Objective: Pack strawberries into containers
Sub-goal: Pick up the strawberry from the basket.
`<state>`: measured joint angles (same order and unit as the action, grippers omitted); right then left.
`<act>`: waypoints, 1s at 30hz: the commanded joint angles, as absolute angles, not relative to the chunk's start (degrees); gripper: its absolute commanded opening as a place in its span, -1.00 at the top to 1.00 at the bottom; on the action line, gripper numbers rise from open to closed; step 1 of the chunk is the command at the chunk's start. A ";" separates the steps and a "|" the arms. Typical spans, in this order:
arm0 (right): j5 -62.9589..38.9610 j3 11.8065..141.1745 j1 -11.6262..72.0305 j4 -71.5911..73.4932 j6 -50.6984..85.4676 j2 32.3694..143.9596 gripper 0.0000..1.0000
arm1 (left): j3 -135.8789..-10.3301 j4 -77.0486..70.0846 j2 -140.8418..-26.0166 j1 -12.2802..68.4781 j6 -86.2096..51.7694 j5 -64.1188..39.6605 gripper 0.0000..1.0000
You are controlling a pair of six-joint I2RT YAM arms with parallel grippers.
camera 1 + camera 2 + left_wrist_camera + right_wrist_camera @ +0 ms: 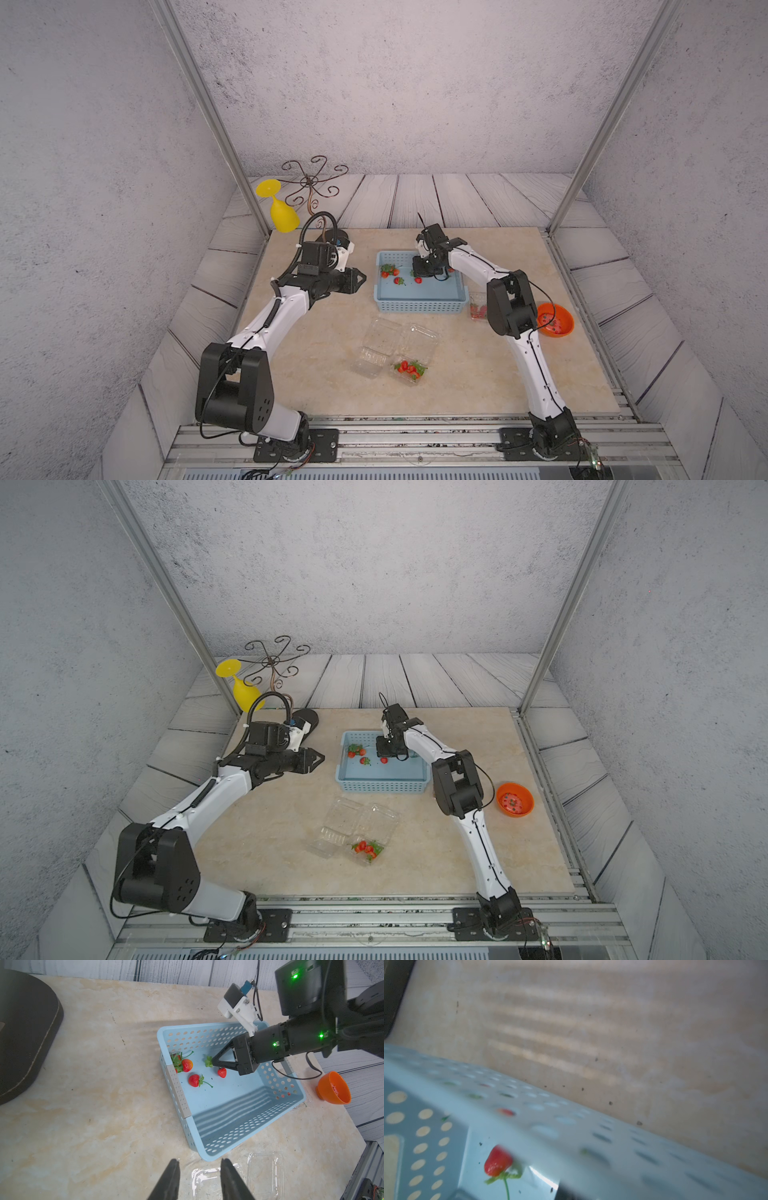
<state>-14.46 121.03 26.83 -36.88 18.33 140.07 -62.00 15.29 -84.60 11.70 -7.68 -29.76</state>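
Right pincer is down inside the light blue basket, in its far half, fingers pressed together to a point; a green leafy cap pokes out right at the tips, but honestly I can't tell whether it's actually caught or just touching; one loose strawberry lies just beside a finger on the basket floor; another with a long stem sits a bit further off, and a small bunch huddles in the far corner on the left arm's side.

Left pincer hangs over the worktop beside the basket, pointing at its side wall without touching; fingers spread a little, nothing between them.

As for the containers: two lie open side by side on the worktop, nearer the robot than the basket; one is empty, the other has a handful of strawberries in its tray; a third stands just beside the basket's corner on the right arm's side, partly behind that arm, with red berries inside.

An orange bowl sits near the worktop's right edge, with something red in it, too small to make out.

Right wrist view is a blurry mess; just the basket's holey wall and one stemmed berry on the floor.
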 commanded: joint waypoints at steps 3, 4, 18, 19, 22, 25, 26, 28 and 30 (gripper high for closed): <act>-13.80 117.07 26.90 -36.90 16.61 130.79 1.00 | -63.36 15.89 -84.28 12.04 -6.50 -29.70 0.26; -13.84 115.80 26.89 -36.46 16.61 129.78 1.00 | -63.32 15.84 -84.20 12.04 -6.50 -29.65 0.26; -20.88 87.81 31.82 -30.03 16.07 103.22 1.00 | -63.28 15.56 -82.93 12.09 -6.97 -29.98 0.26; -21.52 84.64 33.13 -29.73 16.15 100.58 1.00 | -63.25 15.51 -82.84 12.04 -7.05 -29.99 0.26; -22.45 77.08 38.26 -30.57 16.46 94.82 1.00 | -63.42 15.56 -82.49 12.04 -7.29 -30.26 0.26; -23.35 70.78 43.20 -30.74 17.88 91.66 1.00 | -63.37 15.16 -81.79 12.04 -7.77 -30.80 0.26; -23.51 69.05 44.42 -30.16 18.64 90.97 1.00 | -63.30 15.09 -81.62 12.04 -7.90 -30.99 0.26; -23.84 65.44 46.48 -28.59 20.29 90.36 1.00 | -63.19 14.78 -81.26 12.05 -8.25 -31.27 0.26; -24.17 63.40 47.93 -27.57 21.45 90.51 1.00 | -63.14 14.85 -80.88 12.04 -8.30 -31.20 0.26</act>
<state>-23.29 65.95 47.22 -28.45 18.98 90.80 -62.00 15.11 -82.52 11.70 -8.14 -30.28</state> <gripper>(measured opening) 0.044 0.369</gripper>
